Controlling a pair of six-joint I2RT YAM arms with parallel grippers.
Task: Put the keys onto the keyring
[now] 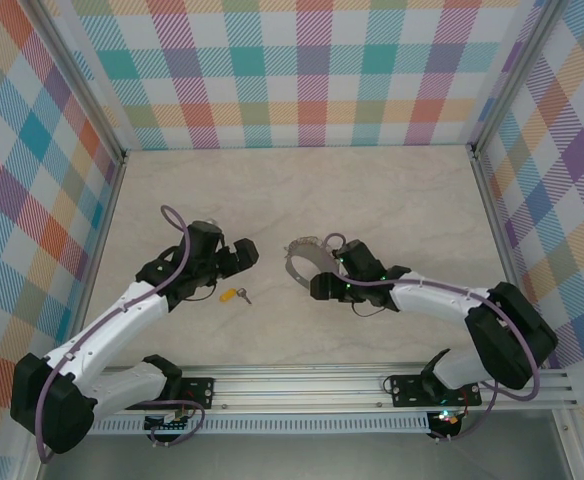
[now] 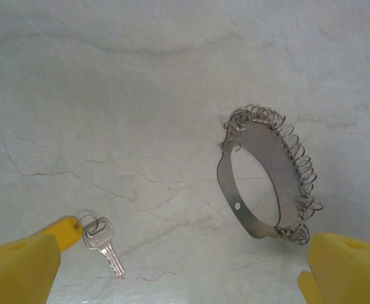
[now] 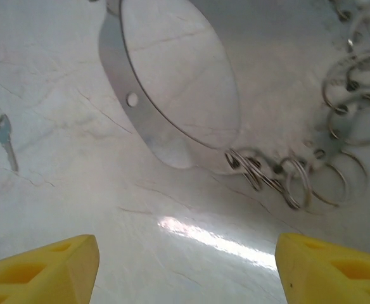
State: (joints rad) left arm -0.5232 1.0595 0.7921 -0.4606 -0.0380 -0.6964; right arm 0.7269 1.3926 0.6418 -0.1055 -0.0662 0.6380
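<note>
The key [image 1: 244,297] is small and silvery, joined by a tiny ring to a yellow tag [image 1: 229,295], and lies flat on the pale table. In the left wrist view the key [image 2: 102,244] lies near the left fingertip. The keyring [image 1: 294,268] is a thin metal plate with a large oval hole, lying flat, with several small split rings along its far side. My left gripper [image 1: 244,253] hovers just behind the key, open [image 2: 185,269] and holding nothing. My right gripper [image 1: 318,287] is at the keyring's near side, open [image 3: 188,266], with bare table between its fingers. The plate [image 3: 125,79] and key [image 3: 4,142] lie beyond it.
Checkered walls [image 1: 312,70] enclose the table at the back and both sides. An aluminium rail [image 1: 372,385] carrying the arm bases runs along the near edge. Open marble-patterned tabletop [image 1: 302,190] stretches behind the grippers.
</note>
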